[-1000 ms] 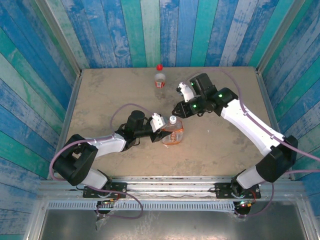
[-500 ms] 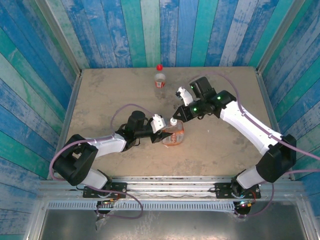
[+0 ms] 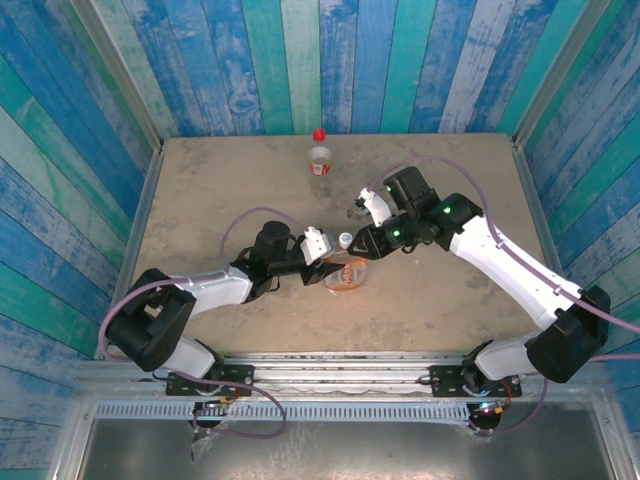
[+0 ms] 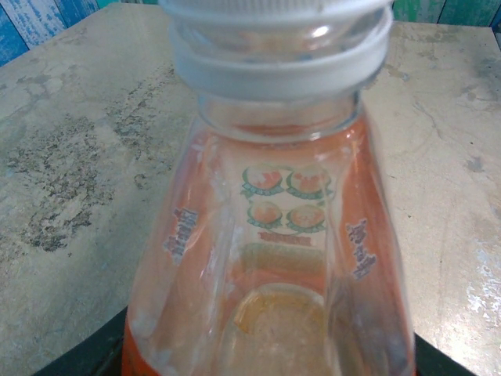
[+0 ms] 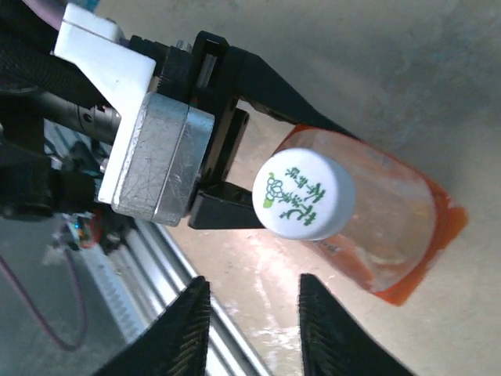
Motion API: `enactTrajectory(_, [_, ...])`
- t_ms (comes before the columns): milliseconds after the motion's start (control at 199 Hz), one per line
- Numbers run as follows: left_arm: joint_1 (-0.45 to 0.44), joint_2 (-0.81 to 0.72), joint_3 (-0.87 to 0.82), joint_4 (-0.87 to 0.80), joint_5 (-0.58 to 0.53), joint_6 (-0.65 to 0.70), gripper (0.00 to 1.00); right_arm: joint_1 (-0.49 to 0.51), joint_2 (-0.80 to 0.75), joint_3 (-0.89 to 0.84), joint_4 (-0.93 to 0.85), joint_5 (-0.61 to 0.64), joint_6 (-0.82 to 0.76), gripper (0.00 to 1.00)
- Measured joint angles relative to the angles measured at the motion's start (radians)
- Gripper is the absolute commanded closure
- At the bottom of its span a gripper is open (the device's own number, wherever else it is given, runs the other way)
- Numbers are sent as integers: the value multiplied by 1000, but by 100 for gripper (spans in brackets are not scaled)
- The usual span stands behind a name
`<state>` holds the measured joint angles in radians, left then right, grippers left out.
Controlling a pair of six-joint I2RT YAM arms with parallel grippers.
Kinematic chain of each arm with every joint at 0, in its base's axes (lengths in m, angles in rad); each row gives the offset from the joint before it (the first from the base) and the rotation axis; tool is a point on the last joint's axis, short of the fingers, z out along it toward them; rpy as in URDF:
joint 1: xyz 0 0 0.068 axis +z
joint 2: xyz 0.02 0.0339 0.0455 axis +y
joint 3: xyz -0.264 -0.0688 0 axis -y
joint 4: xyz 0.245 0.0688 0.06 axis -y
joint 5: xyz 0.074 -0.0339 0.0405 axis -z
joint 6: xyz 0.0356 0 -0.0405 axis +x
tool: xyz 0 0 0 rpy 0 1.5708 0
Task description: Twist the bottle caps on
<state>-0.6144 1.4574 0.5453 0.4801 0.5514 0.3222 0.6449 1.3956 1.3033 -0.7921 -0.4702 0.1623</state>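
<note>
The white-shelled left arm (image 3: 215,288) and right arm (image 3: 505,260) have black joints, black bases at six o'clock and a purple cable (image 3: 250,214) each; green lights (image 3: 393,233) dot the right one. The left gripper (image 3: 338,265) pairs a white plastic housing (image 5: 98,51) with a scratched metal block (image 5: 156,168) and black fingers (image 5: 270,82); the right gripper (image 5: 252,296) has tapered black fingers (image 5: 184,329)
</note>
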Motion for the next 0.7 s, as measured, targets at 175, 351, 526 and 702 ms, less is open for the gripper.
enactTrajectory(175, [0, -2, 0, -5, 2, -2, 46, 0, 0, 56, -27, 6, -161, 40])
enactTrajectory(351, [0, -35, 24, -97, 5, 19, 46, 0, -25, 118, -92, 6, -422, 37])
enactTrajectory(526, [0, -115, 47, -225, 8, 60, 46, 0, -40, 202, -171, 6, -653, 38])
enactTrajectory(702, [0, -171, 99, -318, 20, 106, 46, 18, 27, 323, -277, 16, -806, 47])
